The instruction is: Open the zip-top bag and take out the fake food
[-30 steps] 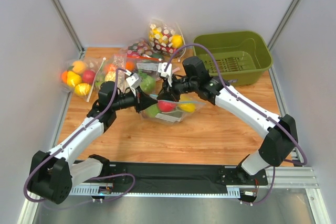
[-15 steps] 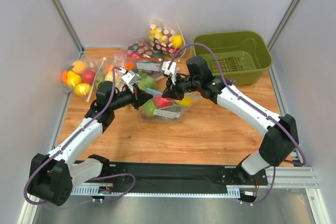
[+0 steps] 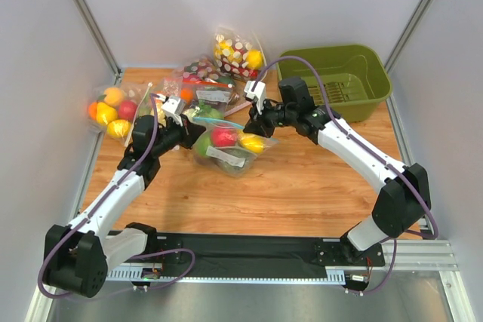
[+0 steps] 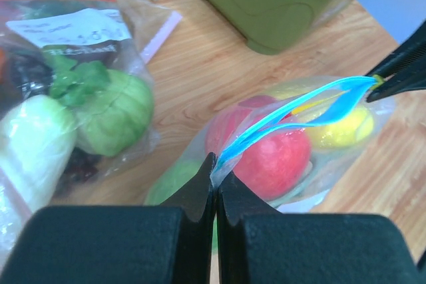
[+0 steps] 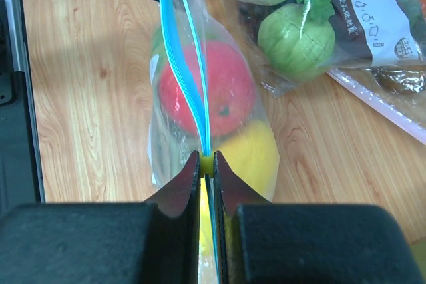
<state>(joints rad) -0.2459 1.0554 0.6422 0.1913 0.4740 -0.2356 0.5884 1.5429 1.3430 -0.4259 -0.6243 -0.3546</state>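
Note:
The zip-top bag (image 3: 229, 148) hangs stretched between my two grippers above the wooden table. My left gripper (image 3: 193, 133) is shut on the left end of its teal-blue zipper strip (image 4: 293, 108). My right gripper (image 3: 257, 127) is shut on the right end, on a small yellow tab (image 5: 207, 163). The strip's two tracks stand apart in the middle. Inside are the fake food pieces: a red ball (image 3: 223, 136), a yellow lemon (image 3: 252, 142) and a green ball (image 3: 204, 148). In the left wrist view the left gripper (image 4: 214, 165) pinches the plastic.
An olive-green bin (image 3: 337, 81) stands at the back right. Behind the held bag lie a clear bag with a pink-red zipper and green vegetables (image 3: 209, 103), a polka-dot bag (image 3: 235, 50), and at far left a clear bag of orange and yellow fruits (image 3: 111, 109).
Both grippers have moved apart and toward the back of the table, pulling the bag taut and lifting it. The zipper tracks now show a gap.

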